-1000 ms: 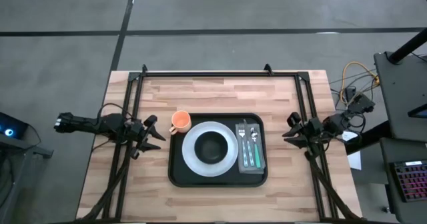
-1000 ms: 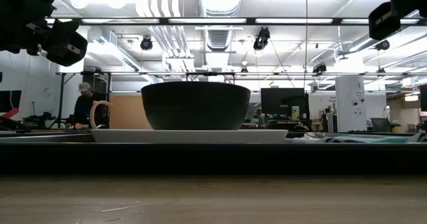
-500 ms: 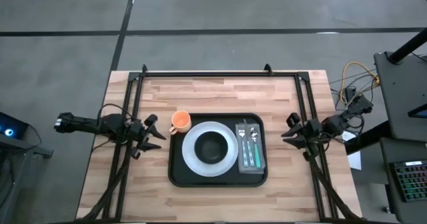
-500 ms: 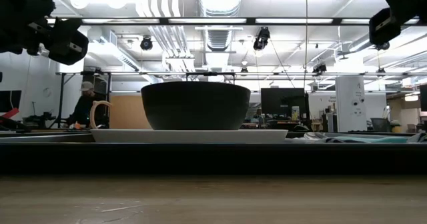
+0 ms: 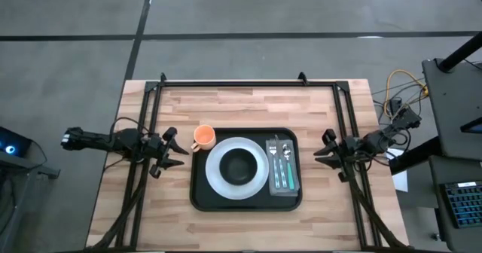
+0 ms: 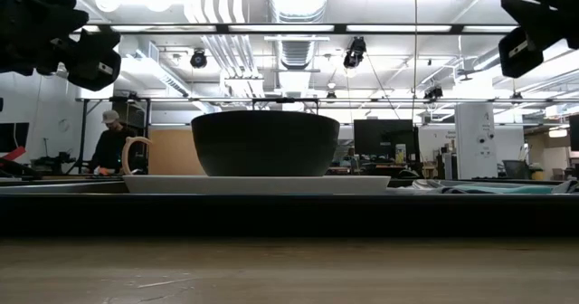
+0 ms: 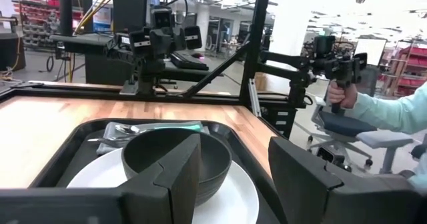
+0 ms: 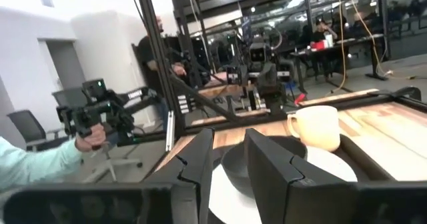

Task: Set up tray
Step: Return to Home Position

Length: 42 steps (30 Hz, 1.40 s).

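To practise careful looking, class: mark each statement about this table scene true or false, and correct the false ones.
1. The dark bowl sits on the white plate. True.
2. The cutlery lies on bare wood. False: it lies on the grey napkin in the tray.
3. The left gripper and the right gripper hold nothing. True.
4. The orange cup stands on the plate's right-arm side. False: it stands on the left-arm side.
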Each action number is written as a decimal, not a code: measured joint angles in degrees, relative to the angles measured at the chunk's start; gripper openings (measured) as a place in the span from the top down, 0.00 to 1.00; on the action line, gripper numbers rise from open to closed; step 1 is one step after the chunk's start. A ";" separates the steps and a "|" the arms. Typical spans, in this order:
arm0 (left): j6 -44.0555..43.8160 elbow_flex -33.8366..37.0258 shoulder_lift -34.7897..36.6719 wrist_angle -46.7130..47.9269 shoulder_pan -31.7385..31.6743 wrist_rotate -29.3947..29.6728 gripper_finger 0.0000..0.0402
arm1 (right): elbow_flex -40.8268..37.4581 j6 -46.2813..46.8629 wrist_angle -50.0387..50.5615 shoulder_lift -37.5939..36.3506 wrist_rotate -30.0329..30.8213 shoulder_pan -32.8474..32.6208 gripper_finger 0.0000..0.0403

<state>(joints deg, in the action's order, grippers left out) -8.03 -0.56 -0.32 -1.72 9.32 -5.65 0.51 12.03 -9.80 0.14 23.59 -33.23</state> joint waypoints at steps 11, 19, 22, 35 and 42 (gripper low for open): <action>-1.37 0.00 -1.04 -0.10 0.00 -0.06 0.61 | 0.00 1.17 2.79 -0.02 0.02 0.00 0.82; -1.51 -0.04 -3.28 -0.13 0.00 -0.22 0.61 | 0.02 3.61 5.42 0.00 1.44 0.00 0.83; -1.51 -0.04 -4.16 -0.15 0.00 -0.21 0.61 | 0.06 3.89 6.18 0.53 3.15 0.02 0.82; -1.53 -0.04 -8.37 -0.17 0.00 -0.20 0.61 | 0.09 0.93 6.08 7.08 11.43 0.00 0.82; -1.53 -0.04 -10.80 -0.18 0.00 -0.20 0.61 | 0.09 -1.94 6.09 12.33 11.39 0.00 0.83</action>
<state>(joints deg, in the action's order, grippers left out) -9.56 -0.60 -11.12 -1.90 9.32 -5.85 0.60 10.09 -3.70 12.48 34.98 -33.23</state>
